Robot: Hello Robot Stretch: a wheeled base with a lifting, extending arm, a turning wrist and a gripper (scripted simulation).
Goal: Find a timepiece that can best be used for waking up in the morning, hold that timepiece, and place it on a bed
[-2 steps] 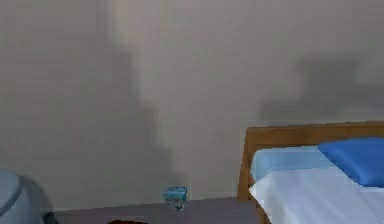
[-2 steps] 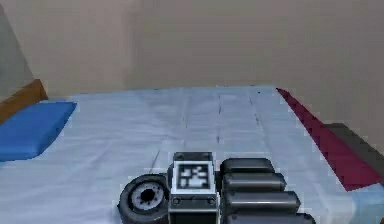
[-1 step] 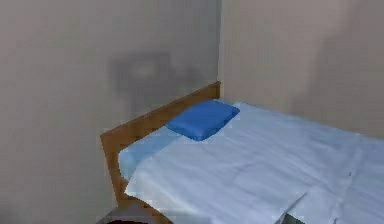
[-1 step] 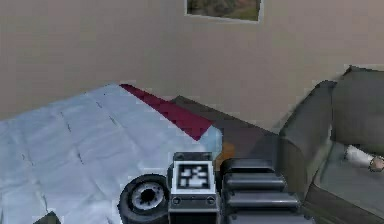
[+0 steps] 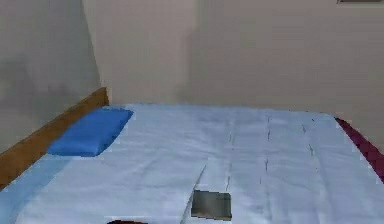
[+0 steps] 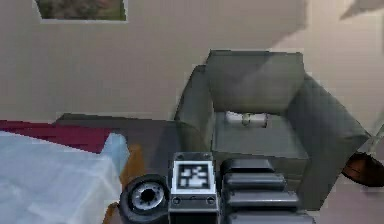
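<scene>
The bed (image 5: 250, 150) has a pale blue sheet, a blue pillow (image 5: 92, 131) and a wooden headboard (image 5: 50, 135) on the forward view's left. A flat dark thing (image 5: 211, 205) lies on the sheet near the bottom edge. In the arm side view the bed's corner (image 6: 55, 175) shows at the lower left. The gripper (image 6: 150, 200) is low in that view, left of a white marker square (image 6: 195, 177) on the dark arm (image 6: 260, 195). A round dark thing with a pale ring (image 6: 147, 196) is at its far end, close to the bed's corner. I cannot tell whether the gripper holds anything.
A grey armchair (image 6: 300, 110) stands past the arm against the wall, with a small white thing (image 6: 246, 118) on its seat. A dark red cover (image 6: 60, 135) lies along the bed's edge. A framed picture (image 6: 82, 9) hangs at the top left. A dark object (image 6: 368, 168) sits at the right edge.
</scene>
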